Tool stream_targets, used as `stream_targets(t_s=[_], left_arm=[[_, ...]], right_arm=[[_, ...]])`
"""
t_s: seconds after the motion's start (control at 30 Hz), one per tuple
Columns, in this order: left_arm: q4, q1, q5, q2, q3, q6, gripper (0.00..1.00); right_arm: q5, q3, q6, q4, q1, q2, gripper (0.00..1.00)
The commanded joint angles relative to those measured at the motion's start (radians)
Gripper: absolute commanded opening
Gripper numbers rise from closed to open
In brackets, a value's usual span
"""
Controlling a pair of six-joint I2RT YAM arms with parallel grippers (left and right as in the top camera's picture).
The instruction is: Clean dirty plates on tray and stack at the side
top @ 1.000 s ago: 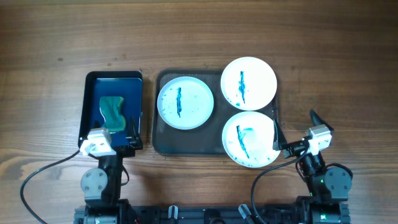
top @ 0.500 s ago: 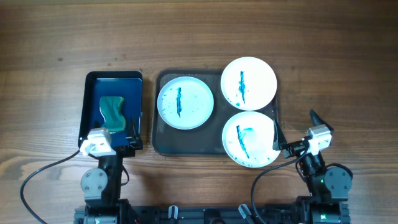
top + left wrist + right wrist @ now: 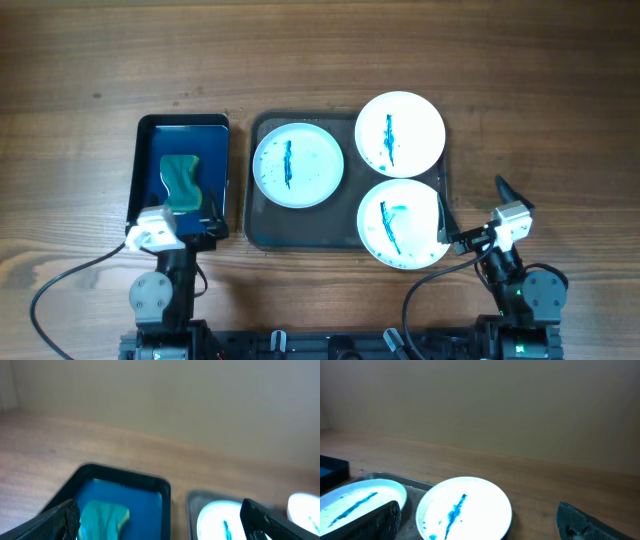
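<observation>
The wooden table (image 3: pixel 80 80) fills the overhead view. Near its middle lies the dark grey tray (image 3: pixel 300 228), long side running left to right. Just to its left, apart from it, sits the narrower blue tray (image 3: pixel 185 138).

3 white plates with blue-teal streaks rest on the grey tray. The left plate (image 3: pixel 298 165) lies wholly inside the tray's left half. The far right plate (image 3: pixel 400 134) overhangs the tray's far right corner. The near right plate (image 3: pixel 400 224) overhangs the near right corner. The 2 right plates sit edge to edge; whether they touch cannot be told. All 3 lie flat and single, none stacked.

A green sponge (image 3: pixel 182 180) lies in the middle of the blue tray.

The left gripper (image 3: pixel 175 205) sits over the near end of the blue tray, with the sponge ahead of it. In the left wrist view its fingers (image 3: pixel 65 520) stand wide apart and hold nothing.

The right gripper (image 3: pixel 473 200) is at the right of the grey tray, fingers (image 3: pixel 385 520) spread wide and empty. Its inner finger is just beside the rim of the near right plate, and its outer finger is over bare table.
</observation>
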Motion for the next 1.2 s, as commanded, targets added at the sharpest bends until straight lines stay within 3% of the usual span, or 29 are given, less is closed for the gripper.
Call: stream_targets(t_s=[0.0, 0.17, 0.33, 0.43, 0.53, 0.6, 0.67, 0.73, 0.83, 0.9, 1.0, 1.1, 1.17], left_arm=[[0.079, -0.005, -0.054, -0.003, -0.003, -0.06, 1.0], [0.044, -0.005, -0.052, 0.158, 0.162, -0.075, 1.0], [-0.14, -0.005, 0.007, 0.523, 0.52, -0.04, 1.0], [-0.377, -0.005, 0.097, 0.774, 0.815, -0.049, 1.0], [-0.769, -0.005, 0.164, 1.099, 1.192, -0.049, 1.0], [-0.88, -0.005, 0.196, 1.236, 1.307, -0.049, 1.0], [-0.883, -0.005, 0.183, 1.339, 1.319, -0.048, 1.0], [-0.875, -0.005, 0.203, 1.419, 1.319, -0.049, 1.0], [-0.878, -0.005, 0.265, 1.484, 1.32, -0.048, 1.0], [-0.874, -0.004, 0.266, 1.472, 1.322, -0.048, 0.99], [-0.875, -0.004, 0.255, 1.426, 1.323, -0.049, 0.93], [-0.886, -0.004, 0.187, 1.424, 1.322, -0.049, 0.93], [-0.887, -0.004, 0.171, 1.424, 1.322, -0.049, 0.93]], right_arm=[[-0.057, 0.087, 0.046, -0.008, 0.003, 0.061, 1.0], [-0.136, 0.363, 0.065, -0.083, 0.003, 0.401, 1.0], [-0.195, 0.829, 0.064, -0.405, 0.003, 0.836, 1.0], [-0.195, 1.098, 0.063, -0.656, 0.003, 1.062, 1.0], [-0.195, 1.307, 0.019, -0.854, 0.002, 1.257, 1.0], [-0.187, 1.316, 0.023, -0.845, 0.002, 1.316, 1.0], [-0.237, 1.316, 0.129, -0.844, 0.002, 1.366, 1.0], [-0.294, 1.316, 0.135, -0.861, 0.01, 1.414, 0.98], [-0.238, 1.316, 0.187, -0.876, 0.127, 1.479, 0.86], [-0.094, 1.317, 0.298, -0.873, 0.293, 1.545, 0.82], [0.016, 1.317, 0.481, -0.819, 0.506, 1.699, 0.66], [0.024, 1.318, 0.581, -0.78, 0.565, 1.821, 0.52], [0.025, 1.318, 0.596, -0.754, 0.566, 1.879, 0.5]])
